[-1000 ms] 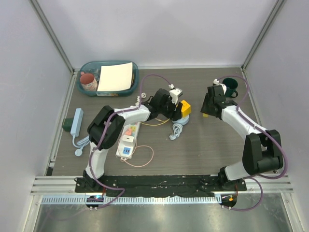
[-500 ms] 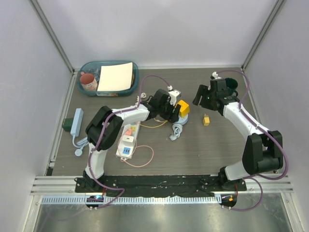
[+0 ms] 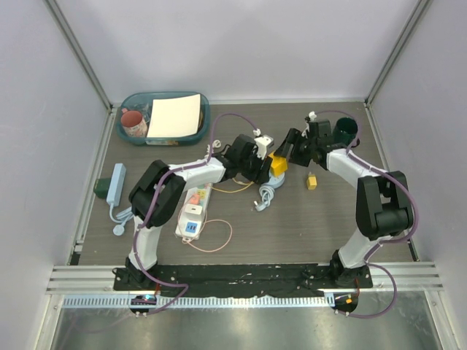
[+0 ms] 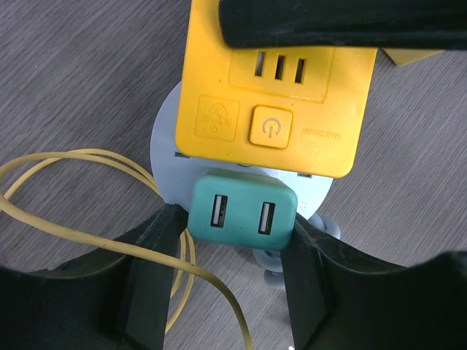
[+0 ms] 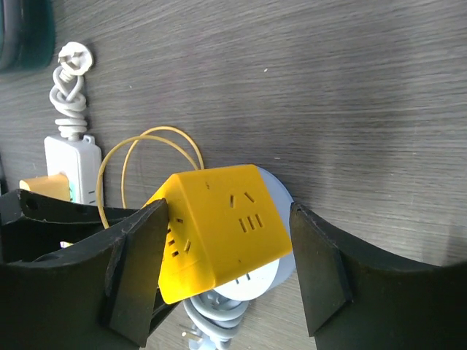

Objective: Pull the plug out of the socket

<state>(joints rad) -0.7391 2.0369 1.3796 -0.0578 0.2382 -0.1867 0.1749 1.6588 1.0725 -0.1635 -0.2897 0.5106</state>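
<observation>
Dark wood-grain surface [image 3: 321, 219] inside a pale-walled cell: both arms gather over a yellow cube [image 3: 279, 163] at centre, the job in hand. The plug [image 3: 193, 211], the cube itself, sits on the round white socket, the long white strip with pastel faces lying beside the left arm's elbow. By the overhead view a small yellow plug already lies on the table, so part of the task looks done.

The left gripper [image 4: 239, 244] has its jaws set against both sides of a teal USB adapter [image 4: 242, 208] plugged into the cube, and appears to grip it. The right gripper [image 5: 226, 262] stands open, its fingers straddling the cube with a gap on one side. Both are at the plug.

Both wrist cameras show the plug. The right wrist view also catches the strip's far end and its bundled cord [image 5: 69, 95]. Whether the plug's pins are fully home cannot be told from above, and the left arm [image 3: 197, 169] overhangs the strip's far end.
</observation>
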